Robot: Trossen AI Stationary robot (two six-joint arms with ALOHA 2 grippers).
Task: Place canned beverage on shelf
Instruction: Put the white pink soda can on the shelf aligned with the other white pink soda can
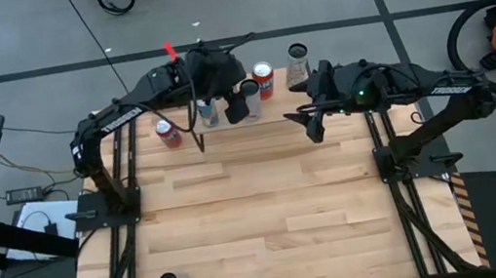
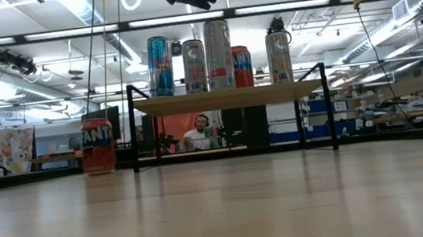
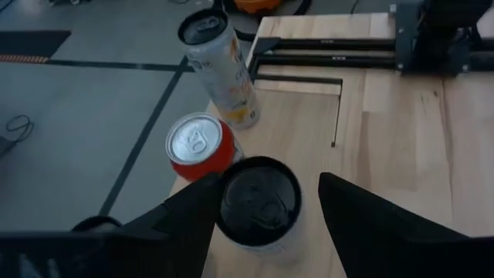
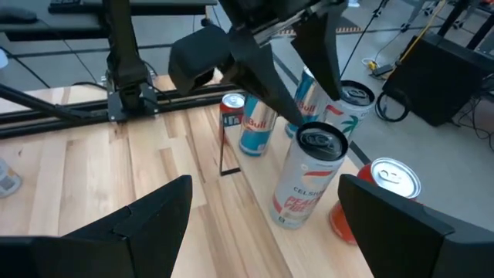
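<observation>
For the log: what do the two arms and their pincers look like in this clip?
Both arms are matte black with jointed segments and white lettering on the upper links. The right arm shows a small green light. The left pincer and right pincer have broad, flat, dark tapered fingers. A thin black cable trails by the left arm.

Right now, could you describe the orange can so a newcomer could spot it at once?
Find the shelf at the table's far edge. Beside its left end stands the Fanta can, on the table. Unlike the other cans, it is orange and off the shelf.
</observation>
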